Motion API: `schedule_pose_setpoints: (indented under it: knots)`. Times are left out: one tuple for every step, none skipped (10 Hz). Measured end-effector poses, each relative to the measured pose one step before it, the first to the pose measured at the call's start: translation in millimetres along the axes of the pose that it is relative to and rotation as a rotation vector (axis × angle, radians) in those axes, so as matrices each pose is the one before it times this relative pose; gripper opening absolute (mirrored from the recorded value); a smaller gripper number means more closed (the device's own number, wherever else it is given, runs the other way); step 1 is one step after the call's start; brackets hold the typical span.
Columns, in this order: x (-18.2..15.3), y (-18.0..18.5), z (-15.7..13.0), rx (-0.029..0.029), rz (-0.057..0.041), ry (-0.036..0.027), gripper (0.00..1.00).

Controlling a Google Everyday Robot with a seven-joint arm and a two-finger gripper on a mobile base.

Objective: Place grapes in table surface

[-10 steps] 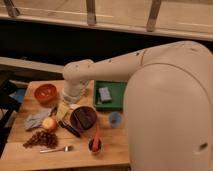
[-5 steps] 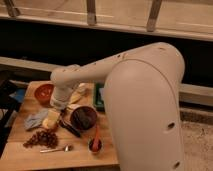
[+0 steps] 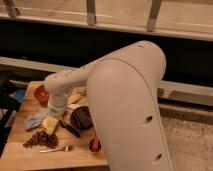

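The grapes (image 3: 40, 138), a loose dark reddish-brown bunch, lie on the light wooden table surface (image 3: 17, 156) near its front left. My gripper (image 3: 50, 124) hangs at the end of the white arm, just above and to the right of the bunch, with its pale fingers pointing down. It stands open, and I see nothing held in it. The arm's large white upper part covers the right half of the table.
A red bowl (image 3: 41, 94) sits at the back left and a dark bowl (image 3: 81, 117) near the middle. A blue-grey cloth (image 3: 34, 119) lies behind the grapes, a metal utensil (image 3: 55, 149) in front, a black utensil (image 3: 70, 129) beside them, and a red object (image 3: 94, 145) at the front edge.
The arm has swung left and toward the camera, hiding the green tray and the table's right side. The gripper has come down and left, closer to the grapes.
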Motion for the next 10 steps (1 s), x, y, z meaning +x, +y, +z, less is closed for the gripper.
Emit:
schedule_pose_setpoints:
  knots:
    - [1.79, 3.17, 1.97, -0.01581, 0.00487, 0.00483, 0.8]
    - [1.0, -1.05, -0.66, 0.001, 0.001, -0.00161, 0.8]
    - [0.07, -0.54, -0.27, 0.00076, 0.00091, -0.00104, 0.8]
    - [-1.78, 1.48, 0.77, -0.00148, -0.00411, -0.00014, 0.8]
    - [-0.45, -0.54, -0.34, 0.00121, -0.00029, -0.00026, 0.8]
    - [-0.38, -0.8, 1.18, -0.00523, 0.005, -0.00198, 0.8]
    - [1.04, -1.08, 7.65, -0.01894, 0.01202, -0.00121, 0.8]
    - [1.01, 1.65, 10.86, -0.02557, 0.00475, -0.00405, 0.8]
    - [2.71, -1.44, 7.73, -0.01648, 0.00761, -0.00355, 0.8]
    - [1.48, 0.09, 4.16, -0.01223, 0.00475, -0.00239, 0.8]
